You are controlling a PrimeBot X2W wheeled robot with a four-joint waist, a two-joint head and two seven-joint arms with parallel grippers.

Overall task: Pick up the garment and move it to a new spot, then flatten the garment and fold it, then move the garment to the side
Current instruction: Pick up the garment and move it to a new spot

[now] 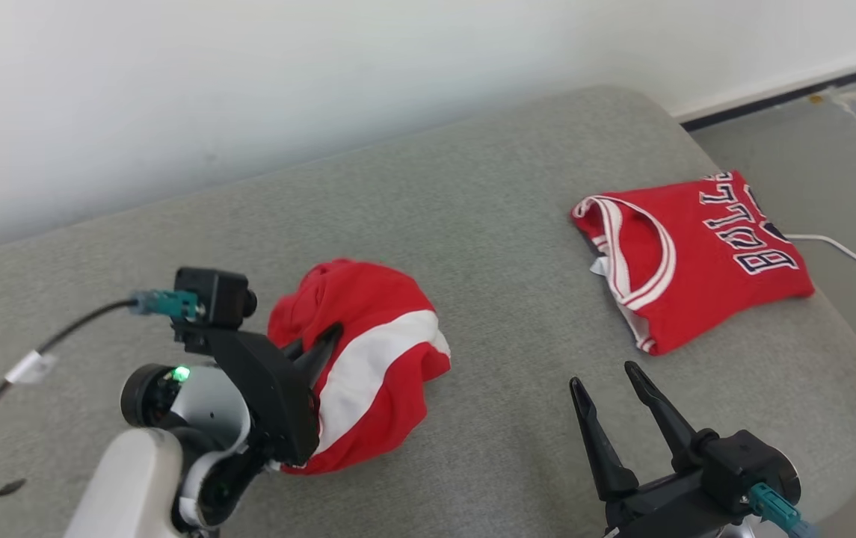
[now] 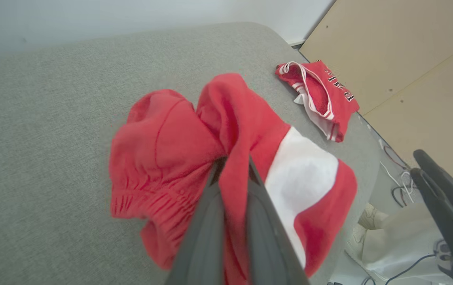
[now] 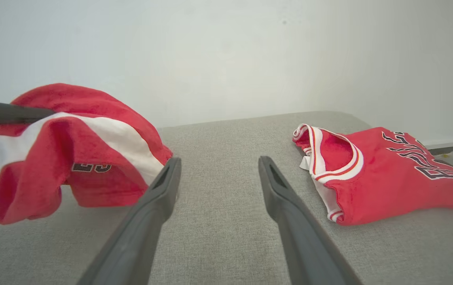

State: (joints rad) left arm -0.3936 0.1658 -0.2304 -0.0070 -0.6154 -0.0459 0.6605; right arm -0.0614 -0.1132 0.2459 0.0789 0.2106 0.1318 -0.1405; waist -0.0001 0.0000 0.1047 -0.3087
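**Left hand (image 1: 319,347) clamped on the crumpled red garment with a white band (image 1: 375,351); right hand (image 1: 601,375) spread and empty.**

The garment sits bunched on the near left part of the grey cloth-covered counter (image 1: 472,224), straight ahead of the left hand's 2 fingers (image 2: 210,206), which pinch a ridge of cloth at the top of the heap. The left arm is therefore the nearer. The right hand hangs well apart to the garment's right, between it and the folded red jersey with dark lettering (image 1: 697,261). The heap shows no clear long axis. The left arm covers its near edge, and I cannot tell whether its underside clears the counter.
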